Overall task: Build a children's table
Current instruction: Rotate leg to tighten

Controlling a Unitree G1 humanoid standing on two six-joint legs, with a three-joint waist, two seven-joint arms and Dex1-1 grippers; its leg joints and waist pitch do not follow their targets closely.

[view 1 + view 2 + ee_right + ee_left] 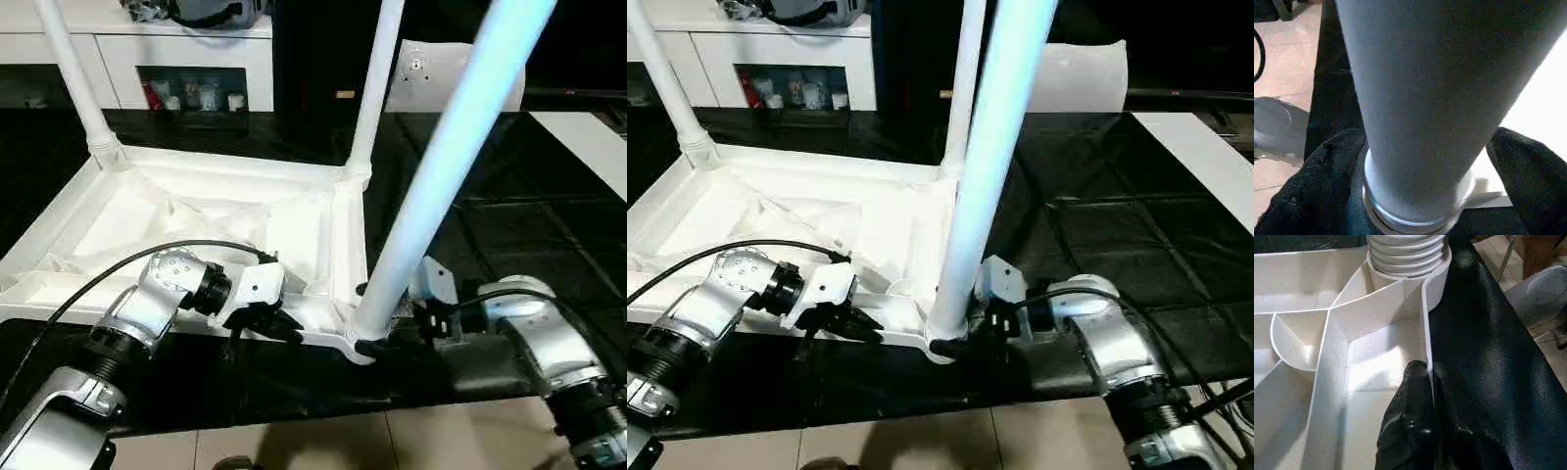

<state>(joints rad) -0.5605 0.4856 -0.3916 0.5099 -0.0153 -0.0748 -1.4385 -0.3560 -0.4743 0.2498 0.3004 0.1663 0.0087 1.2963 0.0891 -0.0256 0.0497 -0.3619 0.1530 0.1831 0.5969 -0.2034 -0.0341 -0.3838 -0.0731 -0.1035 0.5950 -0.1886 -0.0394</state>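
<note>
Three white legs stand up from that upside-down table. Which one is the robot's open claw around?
The nearest leg, in the front corner socket. The right gripper has a black finger on each side of its base; the two far legs stand untouched.

The white plastic ribbed tabletop [294, 225] lies upside down on the black table [1097, 235]. Three long white tapered legs stand in its corner sockets — two at the far corners [73, 78] [372, 88], one at the near right corner [989, 166]. Behind stands a white cabinet [118, 49].
</note>
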